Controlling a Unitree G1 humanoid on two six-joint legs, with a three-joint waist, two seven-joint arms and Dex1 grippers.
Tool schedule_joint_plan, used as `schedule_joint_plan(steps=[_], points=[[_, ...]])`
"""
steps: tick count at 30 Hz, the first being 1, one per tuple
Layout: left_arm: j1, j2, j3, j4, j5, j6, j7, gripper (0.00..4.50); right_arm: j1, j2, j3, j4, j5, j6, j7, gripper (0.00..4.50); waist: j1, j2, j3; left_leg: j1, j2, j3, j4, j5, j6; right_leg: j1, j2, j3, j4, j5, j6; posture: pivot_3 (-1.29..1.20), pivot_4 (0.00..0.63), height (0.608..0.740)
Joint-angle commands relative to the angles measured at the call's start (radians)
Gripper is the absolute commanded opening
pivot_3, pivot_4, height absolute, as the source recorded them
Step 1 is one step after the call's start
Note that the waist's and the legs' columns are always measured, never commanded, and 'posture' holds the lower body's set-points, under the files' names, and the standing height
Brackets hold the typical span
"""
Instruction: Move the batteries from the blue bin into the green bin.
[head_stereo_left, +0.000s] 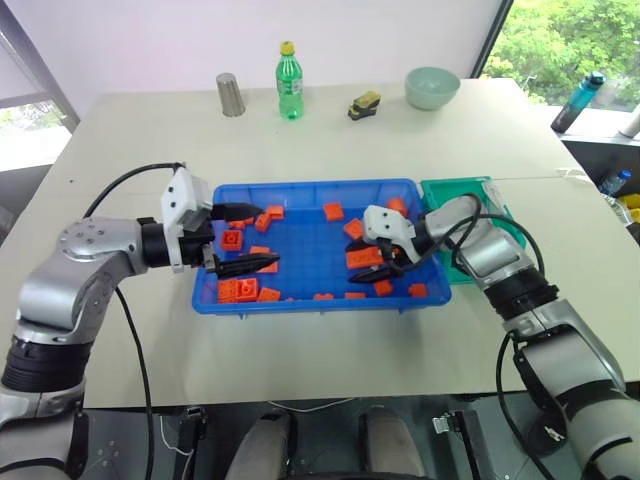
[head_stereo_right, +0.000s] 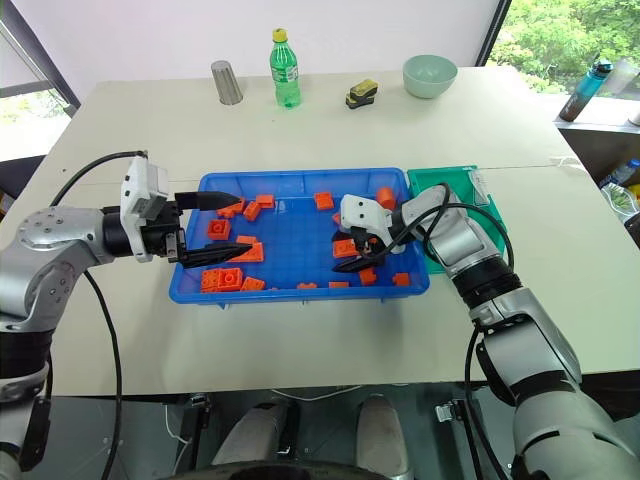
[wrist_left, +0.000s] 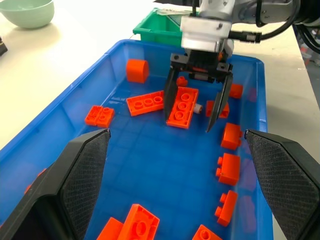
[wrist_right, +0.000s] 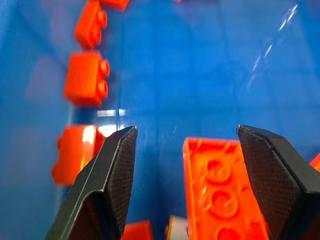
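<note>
Left eye view: unreadable green bin (head_stereo_left: 466, 192) label

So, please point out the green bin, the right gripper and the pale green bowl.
green bin (head_stereo_left: 452, 188), left eye view, back rim.
right gripper (wrist_left: 192, 116), left wrist view, between its fingertips.
pale green bowl (head_stereo_left: 432, 88), left eye view, outer wall.

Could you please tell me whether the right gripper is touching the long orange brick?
Cannot tell: in the left wrist view the right gripper straddles the long orange brick.
</note>
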Motion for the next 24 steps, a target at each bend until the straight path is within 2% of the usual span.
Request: schedule_joint_plan(steps=[1,17,20,22,24], points=[[0.003,0.013,0.041,-0.043,-0.022,0.001,0.010,4.50,-0.047,0.013,-0.023,0.035,-0.017,-0.044,0.006,3.25,0.000,0.000,0.000,0.000,0.000,0.000,0.000,0.000,0.000,0.000,0.000,0.000,0.000,0.000,0.000,0.00,0.150,0.727],[-0.033,0.002,0.018,-0.023,-0.008,-0.008,0.006,4.50,-0.065,0.027,-0.040,0.146,-0.072,-0.080,-0.029,3.25,0.000,0.000,0.000,0.000,0.000,0.000,0.000,0.000,0.000,0.000,0.000,0.000,0.000,0.000,0.000,0.00,0.150,0.727],[-0.037,0.002,0.017,-0.019,-0.006,-0.011,0.004,4.50,-0.064,0.038,-0.048,0.140,-0.069,-0.071,-0.047,2.37,0.000,0.000,0.000,0.000,0.000,0.000,0.000,0.000,0.000,0.000,0.000,0.000,0.000,0.000,0.000,0.00,0.150,0.727],[-0.040,0.003,0.016,-0.015,-0.005,-0.012,0.002,4.50,-0.063,0.049,-0.052,0.120,-0.067,-0.063,-0.058,1.42,0.000,0.000,0.000,0.000,0.000,0.000,0.000,0.000,0.000,0.000,0.000,0.000,0.000,0.000,0.000,0.00,0.150,0.727],[-0.043,0.003,0.015,-0.013,-0.004,-0.014,0.000,4.50,-0.067,0.086,-0.053,0.084,-0.056,-0.043,-0.077,1.25,0.000,0.000,0.000,0.000,0.000,0.000,0.000,0.000,0.000,0.000,0.000,0.000,0.000,0.000,0.000,0.00,0.150,0.727]])
